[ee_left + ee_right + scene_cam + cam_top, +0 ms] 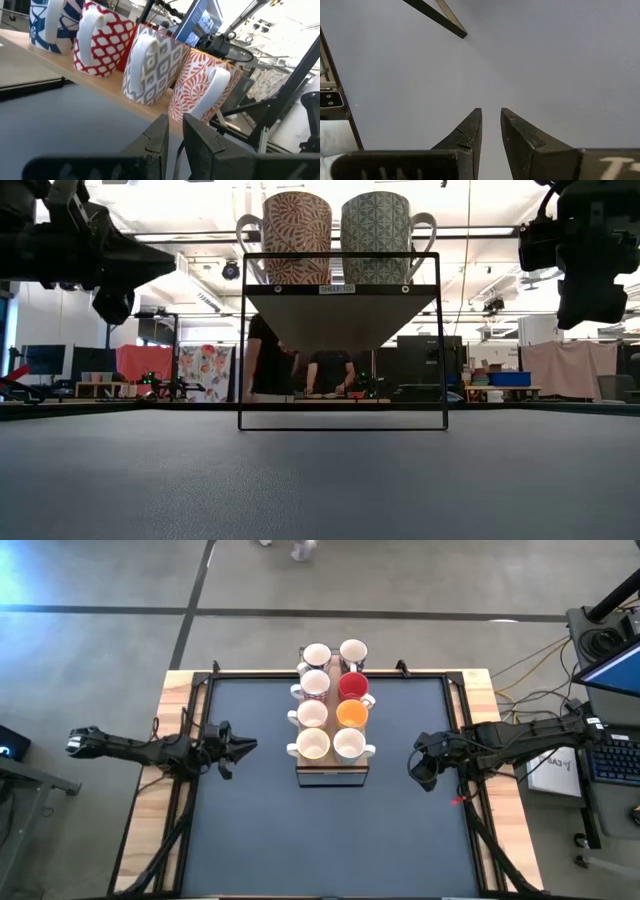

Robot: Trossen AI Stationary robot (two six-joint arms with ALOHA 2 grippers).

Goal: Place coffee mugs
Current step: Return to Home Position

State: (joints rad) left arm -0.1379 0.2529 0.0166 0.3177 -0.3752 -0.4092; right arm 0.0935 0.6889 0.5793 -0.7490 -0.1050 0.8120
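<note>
Eight coffee mugs (333, 700) stand upright in two rows on a raised wooden shelf at the table's middle. From above most look white inside, one red (352, 687) and one orange (351, 713). The low view shows the two nearest mugs (297, 235) atop the black wire stand. In the left wrist view, one row of patterned mugs (150, 67) rests on the shelf. My left gripper (250, 747) hovers left of the shelf, shut and pointing at it. My right gripper (420, 770) hangs right of the shelf above the mat, slightly open.
The shelf rests on a black wire frame (342, 340) standing on the dark mat (330, 840). The mat is bordered by wooden table edges (175, 690). Cables and a desk with a keyboard (610, 755) lie beyond the right edge. People stand in the room behind (265, 365).
</note>
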